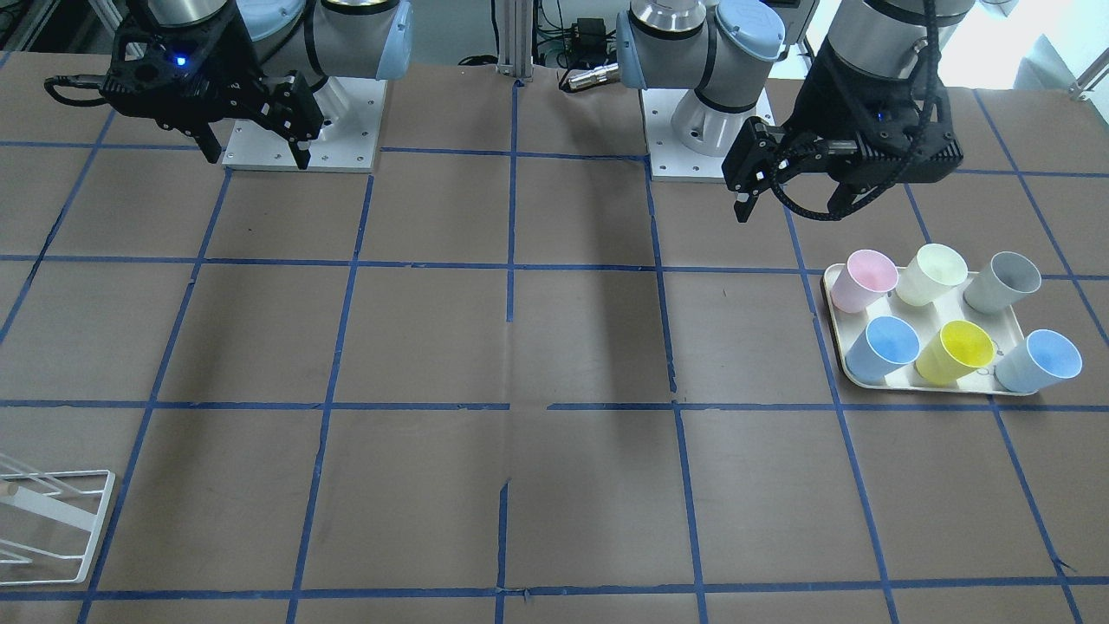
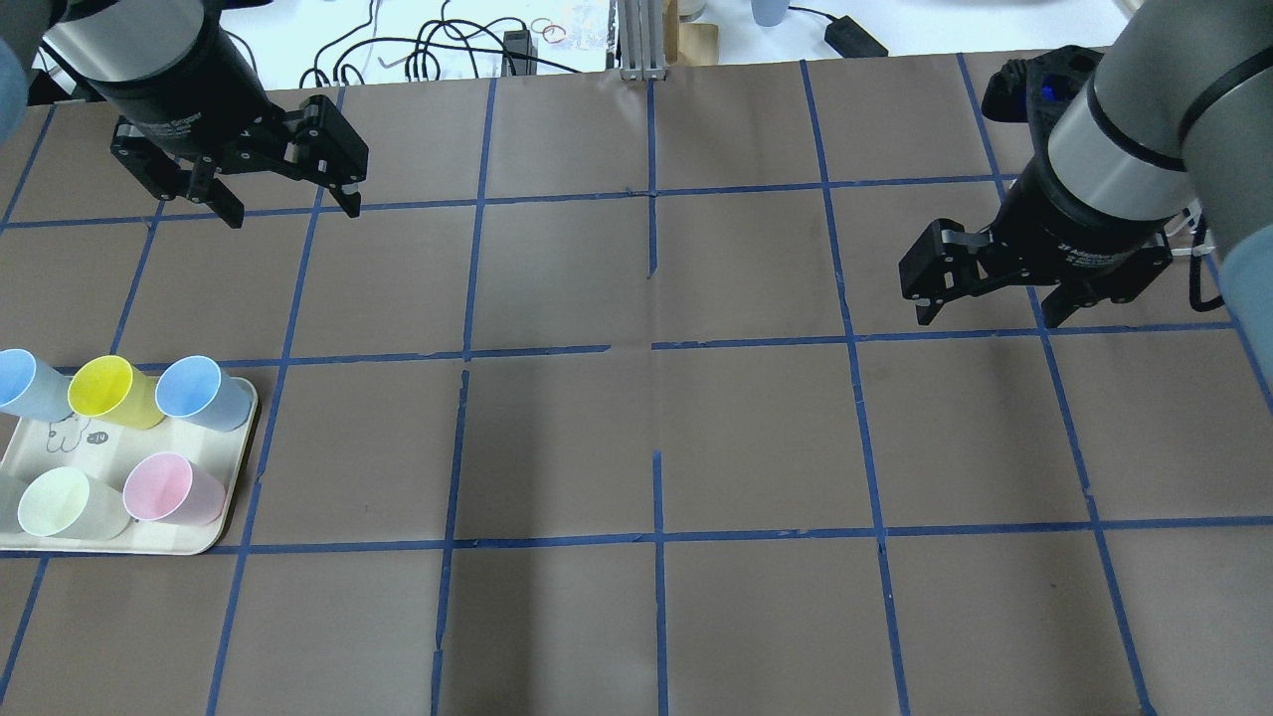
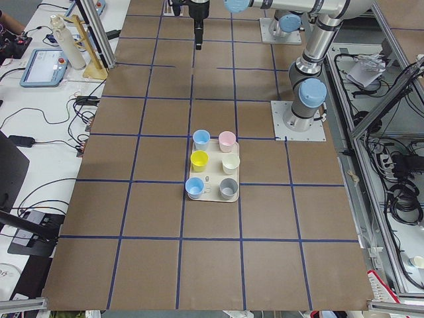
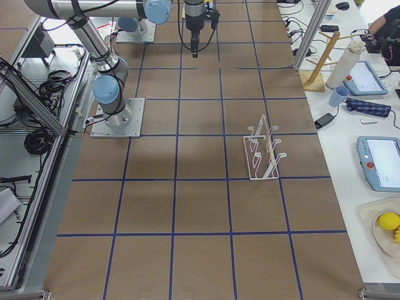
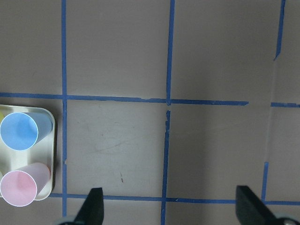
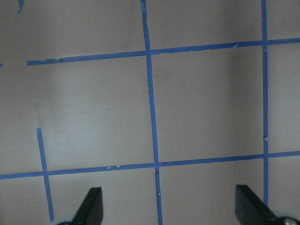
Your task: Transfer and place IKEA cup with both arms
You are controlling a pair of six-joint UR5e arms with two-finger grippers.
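The bright yellow IKEA cup stands upright on a cream tray, in the middle of the row farther from the robot. It also shows in the overhead view and the exterior left view. My left gripper hangs open and empty above the table, beyond the tray and apart from the cups. Its fingertips frame bare table. My right gripper is open and empty over the other end of the table. Its fingertips also frame bare table.
On the tray stand a pink cup, a pale cream cup, a grey cup and two light blue cups. A white wire rack stands at the table's far edge on my right side.
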